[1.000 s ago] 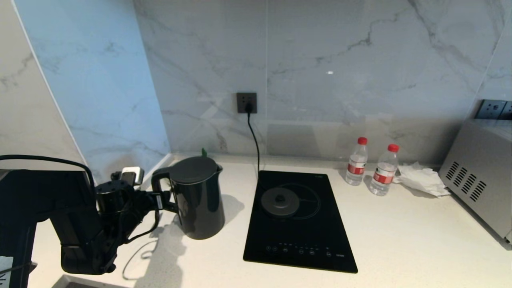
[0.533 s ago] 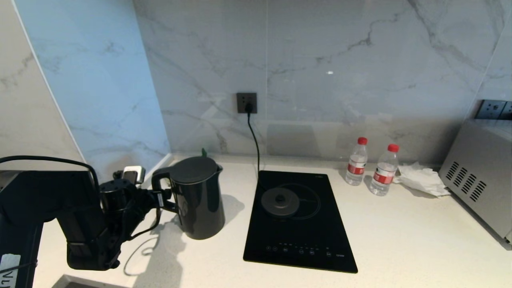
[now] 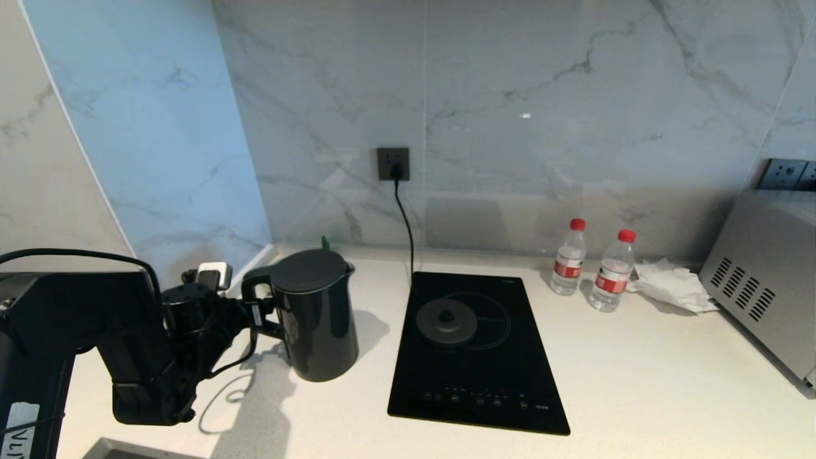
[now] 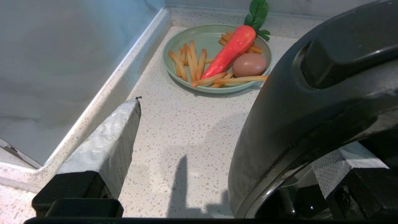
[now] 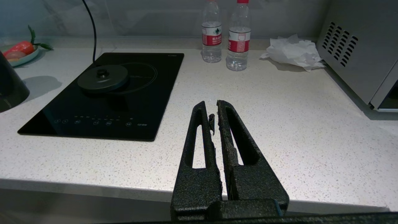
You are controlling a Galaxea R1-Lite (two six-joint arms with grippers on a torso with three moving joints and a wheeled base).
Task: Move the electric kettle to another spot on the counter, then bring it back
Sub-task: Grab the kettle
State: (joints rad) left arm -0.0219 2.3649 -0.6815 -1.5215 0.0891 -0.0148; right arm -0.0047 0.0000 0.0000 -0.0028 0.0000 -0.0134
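Kitchen counter [image 3: 637, 382] | electric kettle [image 3: 315, 315] upright on the white worktop, left of the cooktop [image 3: 475, 350] — off its base disc [image 3: 446, 320] | my left gripper [image 3: 255, 317] at the kettle's handle, fingers [image 4: 105, 146] spread wide, gripping nothing | my right gripper [image 5: 215, 115] parked at the counter's front edge — pressed shut, empty.

The head view looks forward and down from above onto the counter [image 3: 637, 382], taking in the cooktop [image 3: 475, 357], the kettle [image 3: 315, 312] and the marble back wall. The left wrist view sits very close behind the kettle [image 4: 311, 102], facing the corner where a green plate [image 4: 214, 40] lies. The right wrist view looks low and level from the counter's front edge, sharing the cooktop [image 5: 102, 96] and two bottles [image 5: 225, 34] with the head view.
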